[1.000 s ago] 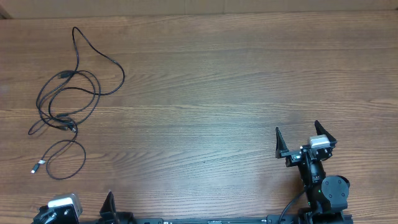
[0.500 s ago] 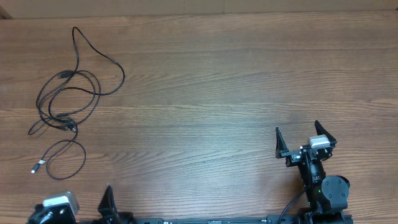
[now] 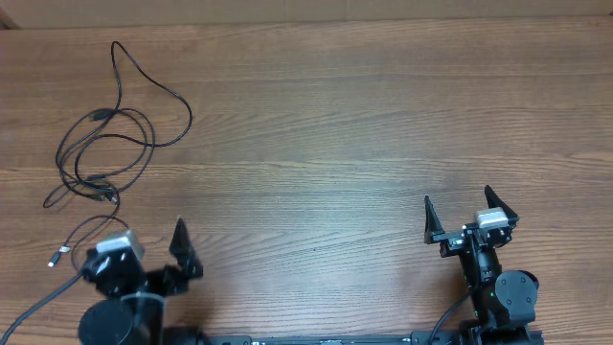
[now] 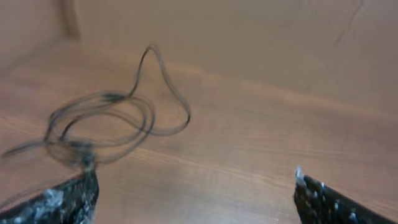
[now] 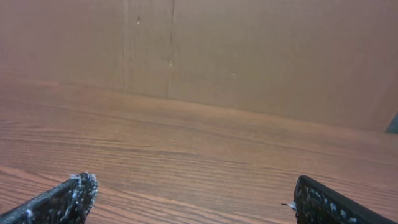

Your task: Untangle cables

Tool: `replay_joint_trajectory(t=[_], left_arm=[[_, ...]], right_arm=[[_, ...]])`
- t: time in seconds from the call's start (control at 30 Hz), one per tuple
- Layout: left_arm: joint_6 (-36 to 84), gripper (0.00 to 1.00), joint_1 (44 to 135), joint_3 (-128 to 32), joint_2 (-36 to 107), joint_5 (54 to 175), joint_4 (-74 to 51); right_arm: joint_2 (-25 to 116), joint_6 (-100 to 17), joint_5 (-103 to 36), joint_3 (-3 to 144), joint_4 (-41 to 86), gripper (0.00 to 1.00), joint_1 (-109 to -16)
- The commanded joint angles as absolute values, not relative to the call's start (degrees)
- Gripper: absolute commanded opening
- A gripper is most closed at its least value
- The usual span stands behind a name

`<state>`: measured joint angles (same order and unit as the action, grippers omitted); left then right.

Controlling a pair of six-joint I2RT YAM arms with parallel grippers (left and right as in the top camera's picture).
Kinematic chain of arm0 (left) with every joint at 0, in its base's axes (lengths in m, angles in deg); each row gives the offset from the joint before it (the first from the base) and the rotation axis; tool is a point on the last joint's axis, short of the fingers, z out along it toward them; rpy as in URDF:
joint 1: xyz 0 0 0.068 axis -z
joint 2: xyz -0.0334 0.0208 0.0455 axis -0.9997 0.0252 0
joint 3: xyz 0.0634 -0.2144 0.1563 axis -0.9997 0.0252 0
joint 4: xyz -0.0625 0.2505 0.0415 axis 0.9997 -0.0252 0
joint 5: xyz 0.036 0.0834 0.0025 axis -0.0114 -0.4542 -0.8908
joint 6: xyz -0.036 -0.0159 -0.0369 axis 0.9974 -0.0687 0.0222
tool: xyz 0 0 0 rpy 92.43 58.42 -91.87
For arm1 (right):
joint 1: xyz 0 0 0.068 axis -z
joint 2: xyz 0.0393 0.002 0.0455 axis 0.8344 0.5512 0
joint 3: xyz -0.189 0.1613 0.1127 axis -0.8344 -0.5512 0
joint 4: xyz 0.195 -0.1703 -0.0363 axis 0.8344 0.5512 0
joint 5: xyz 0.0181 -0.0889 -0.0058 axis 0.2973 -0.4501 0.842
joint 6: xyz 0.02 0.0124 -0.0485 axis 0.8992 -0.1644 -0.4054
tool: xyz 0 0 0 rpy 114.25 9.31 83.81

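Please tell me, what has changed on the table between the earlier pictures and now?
The left gripper moved forward from the near table edge toward the cables, jaws open. In the overhead view it now hides part of their nearest loop. Nothing was taken hold of. The cables and the right gripper, also open, stayed as they were.
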<state>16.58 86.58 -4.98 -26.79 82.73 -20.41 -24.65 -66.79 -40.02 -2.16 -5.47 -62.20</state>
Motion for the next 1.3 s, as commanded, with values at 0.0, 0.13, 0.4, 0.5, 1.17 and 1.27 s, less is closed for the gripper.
replay_joint_trajectory(t=[0.0, 0.13, 0.4, 0.5, 1.17, 1.27], left_arm=[[16.4, 1.00, 86.3, 2.3, -29.2, 85.2, -11.4], [16.3, 1.00, 86.3, 9.8, -31.8, 85.3, 0.2], [8.4, 1.00, 86.3, 20.4, -36.1, 90.2, 16.0], [3.4, 1.00, 86.4, 23.0, -36.1, 93.6, 21.2], [-4.4, 1.00, 90.1, 31.8, -36.1, 94.3, 26.3], [-4.4, 1.00, 90.1, 31.7, -36.1, 94.3, 20.5]], right_arm=[[-25.1, -67.1, -40.2, -2.8, -5.8, 1.00, -61.9], [-25.1, -67.1, -40.2, -2.8, -5.8, 1.00, -61.9], [-25.1, -67.1, -40.2, -2.8, -5.8, 1.00, -61.9], [-25.1, -67.1, -40.2, -2.8, -5.8, 1.00, -61.9], [-25.1, -67.1, -40.2, -2.8, -5.8, 1.00, -61.9], [-25.1, -67.1, -40.2, -2.8, -5.8, 1.00, -61.9]])
